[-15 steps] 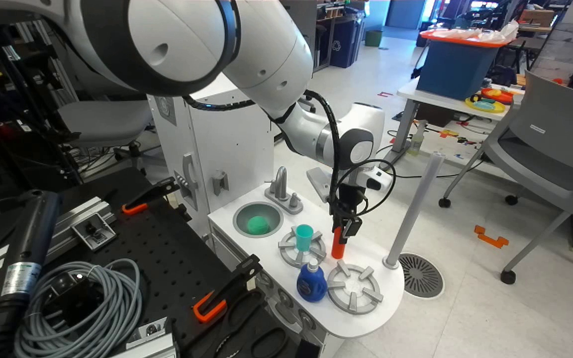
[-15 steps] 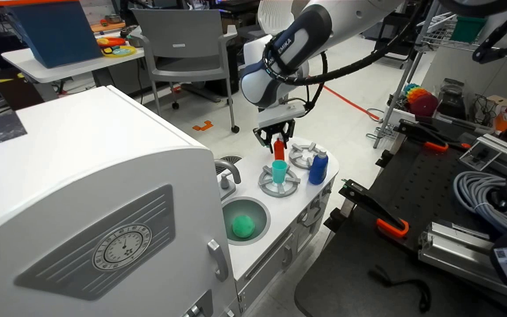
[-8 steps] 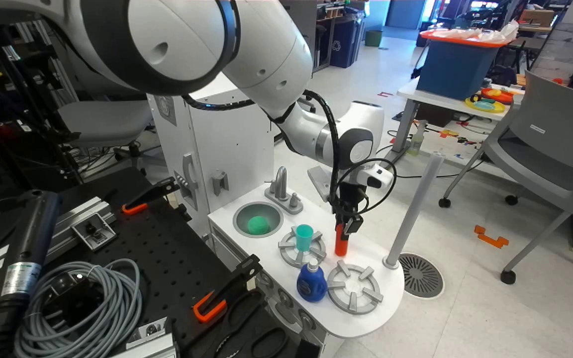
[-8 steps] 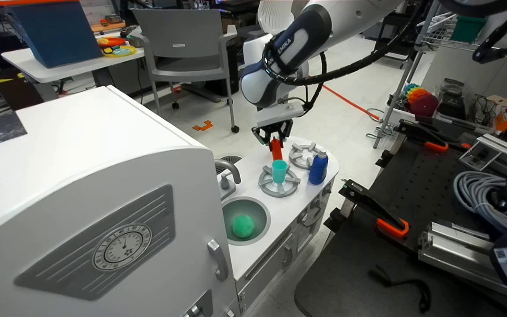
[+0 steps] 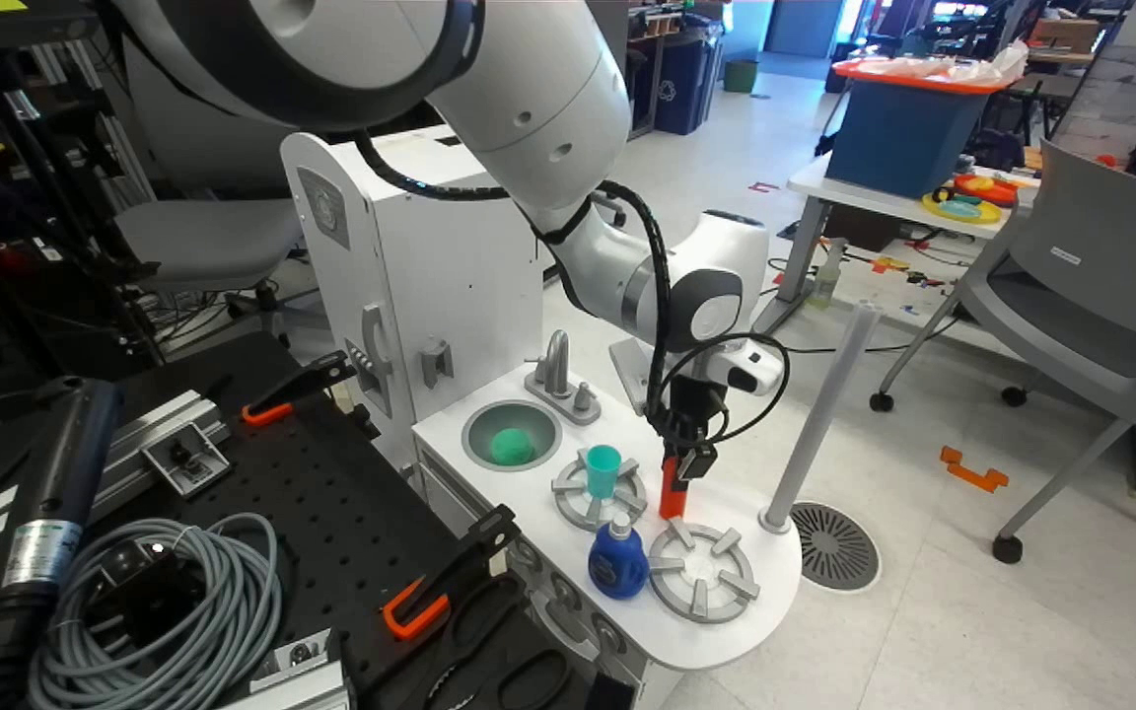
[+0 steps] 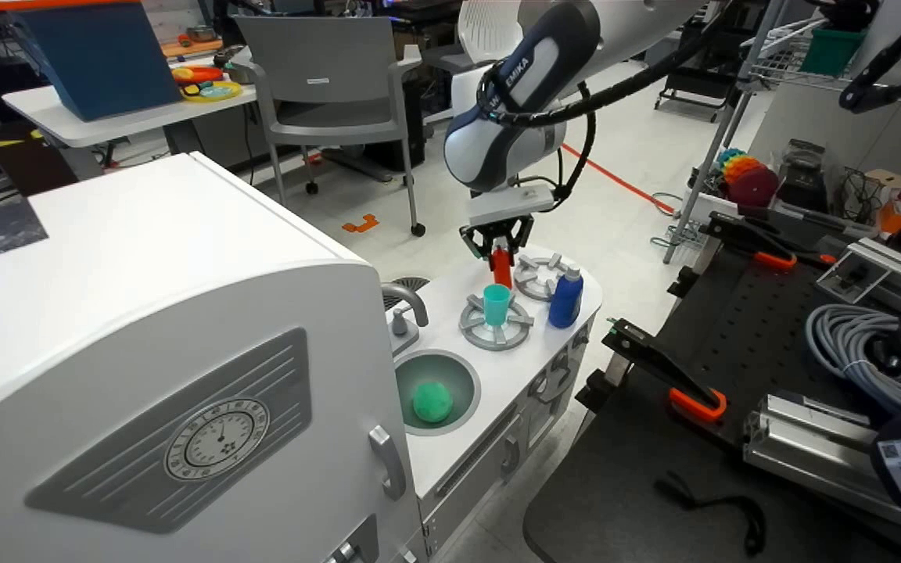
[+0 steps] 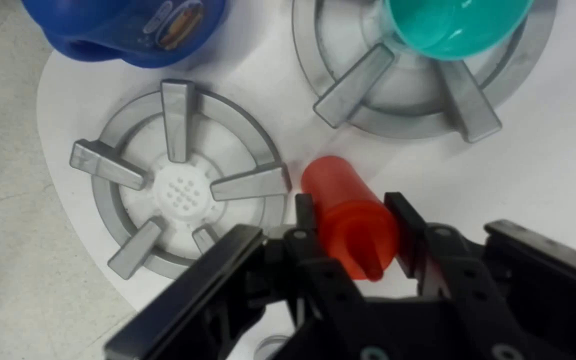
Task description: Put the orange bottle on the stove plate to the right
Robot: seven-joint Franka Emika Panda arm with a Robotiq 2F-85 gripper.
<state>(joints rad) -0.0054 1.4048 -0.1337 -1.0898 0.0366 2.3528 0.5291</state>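
Observation:
The orange bottle [image 7: 335,182] is a slim orange-red cylinder with a pointed tip, held tilted between the finger pads of my gripper [image 7: 350,220]. In both exterior views the bottle shows below the gripper [image 5: 688,461] [image 6: 501,252], its top partly hidden by the fingers. Its base is close to the white counter; I cannot tell whether it touches. The grey spoked stove plate [image 7: 182,192] at the rounded counter end has nothing on it. It also shows in both exterior views [image 5: 701,570] [image 6: 538,275]. The bottle is just beside this plate, outside its ring.
Another stove plate [image 7: 408,117] bears a teal cup [image 7: 458,22]. A blue bottle [image 5: 617,560] stands beside the bare plate. A grey post [image 5: 824,419] rises at the counter's end. A faucet [image 5: 556,365] and a sink [image 5: 474,449] with a green ball [image 5: 511,447] lie farther along.
The bottle stood upright between the fingers a second ago; the gripper has since closed on it and it leans. Gripper and bottle have shifted slightly, lately toward the bare plate's side.

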